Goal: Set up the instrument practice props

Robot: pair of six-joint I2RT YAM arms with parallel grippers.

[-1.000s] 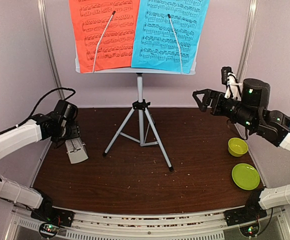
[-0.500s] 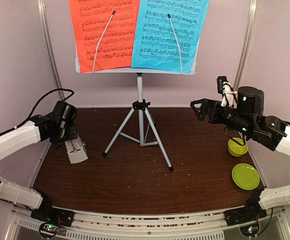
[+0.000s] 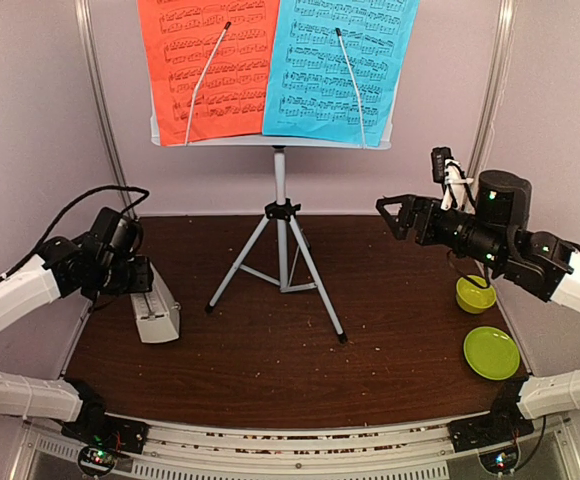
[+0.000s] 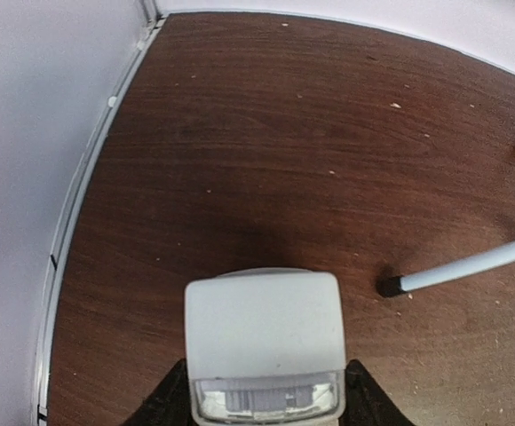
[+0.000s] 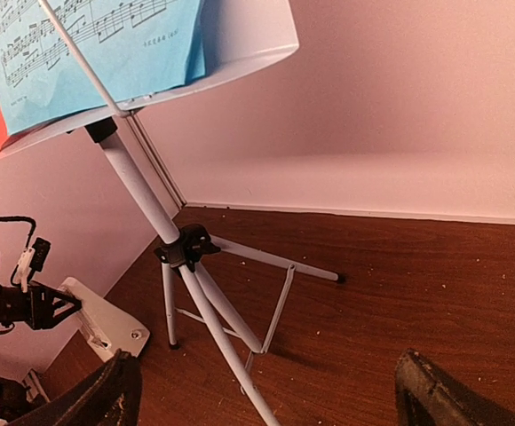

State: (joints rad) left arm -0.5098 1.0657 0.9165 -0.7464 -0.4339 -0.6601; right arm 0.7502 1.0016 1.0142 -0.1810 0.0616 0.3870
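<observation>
Left gripper [image 4: 265, 399] grasps the pale-grey metronome [image 4: 264, 328] by its sides near the tabletop's [image 4: 284, 133] left edge, left of the music stand [image 3: 279, 180]. Best lower it level, base flat, before letting go. Right gripper [image 3: 388, 212] hangs wide open.

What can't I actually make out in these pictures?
- Top view: the red page and blue page run off the upper edge; notes too small to read.
- Top view: the pages cover the stand's desk except its lower lip.
- Left wrist view: the metronome is seen too steeply to read its face.
- Right wrist view: the bottom edge cuts off the right gripper except its fingertips.
</observation>
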